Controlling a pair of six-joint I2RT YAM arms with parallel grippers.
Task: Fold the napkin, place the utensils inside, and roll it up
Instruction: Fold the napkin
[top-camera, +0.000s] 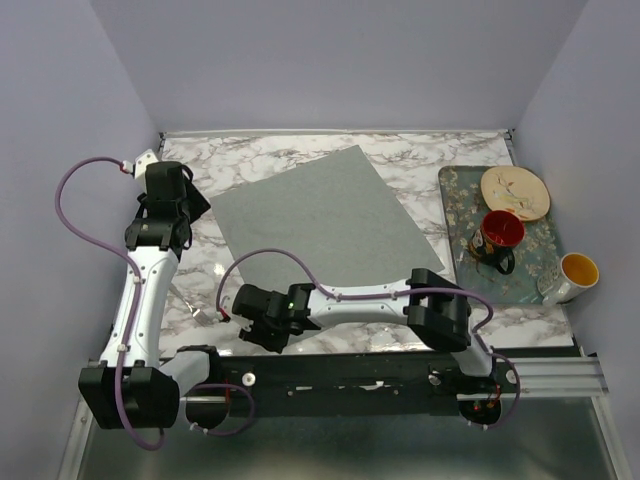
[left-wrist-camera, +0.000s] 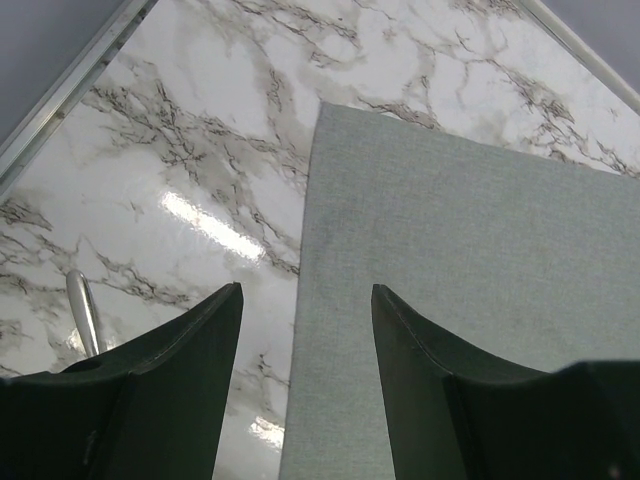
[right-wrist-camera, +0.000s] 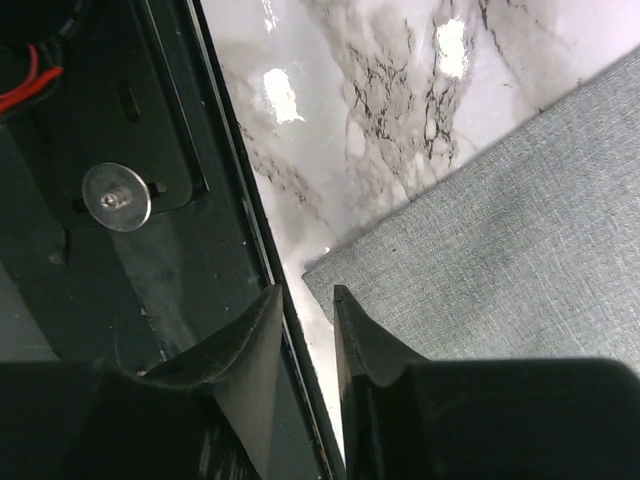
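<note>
The soft grey-green cloth napkin lies flat on the white marble surface. The left gripper is wide open, and one edge of the napkin runs right under its gap. The right gripper has only a thin gap and holds nothing. The napkin's near corner sits just in front of its tips.

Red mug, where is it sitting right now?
In the top view the red mug stands on the patterned tray at the right side of the marble table, between the tan plate behind it and the yellow-lined cup.
</note>
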